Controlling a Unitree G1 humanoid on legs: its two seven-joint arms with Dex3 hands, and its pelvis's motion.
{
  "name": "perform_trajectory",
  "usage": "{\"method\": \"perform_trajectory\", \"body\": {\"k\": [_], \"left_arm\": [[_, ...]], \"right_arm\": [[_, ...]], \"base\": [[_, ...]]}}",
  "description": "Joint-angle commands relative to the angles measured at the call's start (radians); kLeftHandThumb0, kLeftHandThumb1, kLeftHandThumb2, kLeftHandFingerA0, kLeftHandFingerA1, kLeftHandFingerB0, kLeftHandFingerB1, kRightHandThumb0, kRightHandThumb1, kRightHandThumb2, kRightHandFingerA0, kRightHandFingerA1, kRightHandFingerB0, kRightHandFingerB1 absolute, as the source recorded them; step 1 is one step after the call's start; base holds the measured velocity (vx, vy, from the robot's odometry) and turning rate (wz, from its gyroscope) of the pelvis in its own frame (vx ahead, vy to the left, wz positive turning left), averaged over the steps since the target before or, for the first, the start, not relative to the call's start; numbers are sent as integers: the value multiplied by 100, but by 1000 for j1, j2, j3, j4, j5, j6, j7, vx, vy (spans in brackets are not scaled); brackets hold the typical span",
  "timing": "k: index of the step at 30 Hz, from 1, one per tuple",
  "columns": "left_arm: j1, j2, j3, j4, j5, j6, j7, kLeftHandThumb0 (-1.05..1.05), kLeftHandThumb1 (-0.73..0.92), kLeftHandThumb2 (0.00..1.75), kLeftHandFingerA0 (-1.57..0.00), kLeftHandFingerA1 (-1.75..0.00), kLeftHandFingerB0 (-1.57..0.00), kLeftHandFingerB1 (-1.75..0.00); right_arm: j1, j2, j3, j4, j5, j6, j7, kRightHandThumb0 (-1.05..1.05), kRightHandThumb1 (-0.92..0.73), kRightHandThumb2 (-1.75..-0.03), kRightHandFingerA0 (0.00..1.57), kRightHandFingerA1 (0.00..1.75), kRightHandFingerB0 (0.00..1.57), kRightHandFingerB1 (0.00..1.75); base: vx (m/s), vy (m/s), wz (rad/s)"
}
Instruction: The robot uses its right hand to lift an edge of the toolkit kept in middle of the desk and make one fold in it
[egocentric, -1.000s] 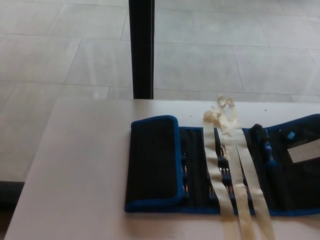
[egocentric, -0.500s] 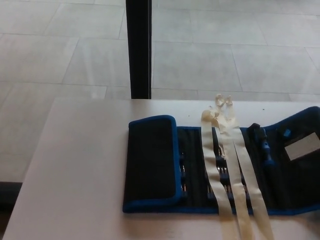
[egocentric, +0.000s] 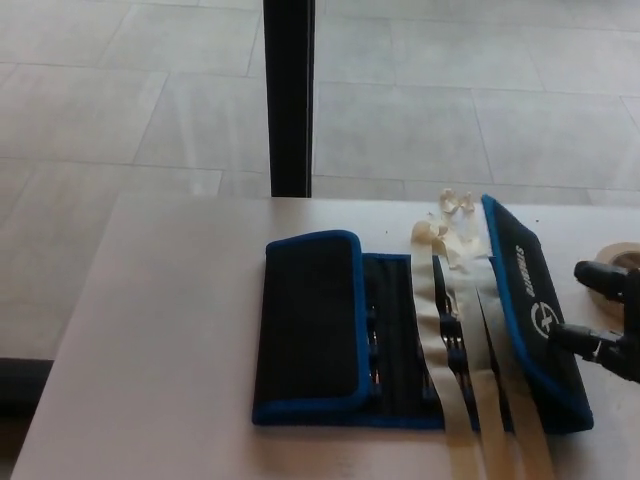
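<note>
Lying across the middle of the pale desk, the black fabric toolkit with blue piping has its left flap folded flat and its right panel tipped up over the three cream ribbon ties. The robot's black right hand sits at the frame's right edge beside that panel; whether its fingers are gripping cannot be told. Released early, the panel could spring open, or bunch the ties underneath.

The pale bench carries the black and blue toolkit, with cream straps across it.
</note>
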Motion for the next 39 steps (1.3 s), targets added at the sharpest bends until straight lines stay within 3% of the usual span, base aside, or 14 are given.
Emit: {"method": "perform_trajectory", "body": {"k": [1, 6, 16, 17, 18, 19, 25, 31, 32, 34, 35, 37, 38, 39], "left_arm": [[4, 29, -5, 4, 4, -1, -7, -75, 90, 66, -45, -64, -35, -48], [-6, 39, -5, 3, 3, 4, -16, -74, 90, 67, -41, -65, -34, -50], [-22, 43, -20, 5, 17, 6, -14, -75, 90, 67, -46, -65, -35, -48], [-24, 46, -24, 2, 18, 7, -16, -73, 69, 107, -44, -68, -33, -58], [-26, 47, -28, 1, 21, 7, -15, -73, 69, 107, -44, -68, -33, -58], [-29, 48, -28, 1, 19, 8, -13, -75, 90, 67, -46, -65, -36, -50], [-36, 52, -23, 5, 5, 8, -24, -74, 89, 66, -41, -63, -34, -48], [-33, 56, -27, 3, 6, 10, -22, -75, 90, 67, -43, -65, -32, -49], [-32, 55, -25, 3, 4, 9, -21, -75, 70, 107, -41, -67, -30, -57], [-32, 55, -25, 4, 4, 9, -20, -75, 70, 107, -41, -67, -30, -57], [-32, 56, -24, 2, 2, 9, -22, -75, 90, 67, -42, -64, -34, -50], [-35, 58, -26, 0, 4, 15, -21, -75, 90, 67, -42, -63, -33, -50], [-34, 56, -22, 7, 1, 7, -25, -74, 89, 67, -41, -63, -33, -49], [-35, 56, -15, 9, -5, 15, -21, -75, 89, 66, -41, -63, -33, -48]], "right_arm": [[52, -47, 80, -13, -136, -117, 4, -55, -80, -64, 68, 47, 47, 42], [39, -98, 196, 89, -276, -220, -18, -58, -79, -64, 67, 51, 52, 43], [-41, -88, 331, 265, -386, -333, -49, -60, -77, -63, 70, 57, 54, 44], [-50, -83, 352, 288, -403, -353, -55, -61, -76, -63, 69, 58, 53, 45], [-52, -79, 355, 302, -404, -368, -57, -61, -76, -63, 69, 58, 53, 45], [-55, -78, 363, 310, -407, -372, -56, -63, -76, -63, 68, 59, 52, 45], [-59, -68, 401, 327, -448, -392, -82, -63, -76, -62, 67, 66, 53, 46], [-42, -100, 322, 201, -375, -300, -12, -61, -78, -63, 65, 54, 54, 42], [-42, -109, 287, 161, -345, -270, 5, -61, -78, -64, 64, 52, 52, 40], [-39, -106, 271, 143, -347, -254, 16, -61, -78, -64, 64, 52, 52, 40], [-33, -128, 205, 84, -283, -222, 54, -59, -80, -63, 63, 48, 42, 38], [-26, -139, 153, 46, -255, -213, 74, -57, -80, -64, 64, 47, 41, 39], [-29, -160, 72, -1, -197, -169, 87, -60, -66, -98, 57, 59, 36, 52], [-39, -156, 5, -29, -142, -121, 86, -54, -80, -64, 66, 45, 44, 39]], "base": [[0, 0, 0], [0, 0, 0], [0, 0, 0], [0, 0, 0], [0, 0, 0], [0, 0, 0], [0, 0, 0], [0, 0, 0], [0, 0, 0], [0, 0, 0], [0, 0, 0], [0, 0, 0], [0, 0, 8], [0, 0, 9]]}}
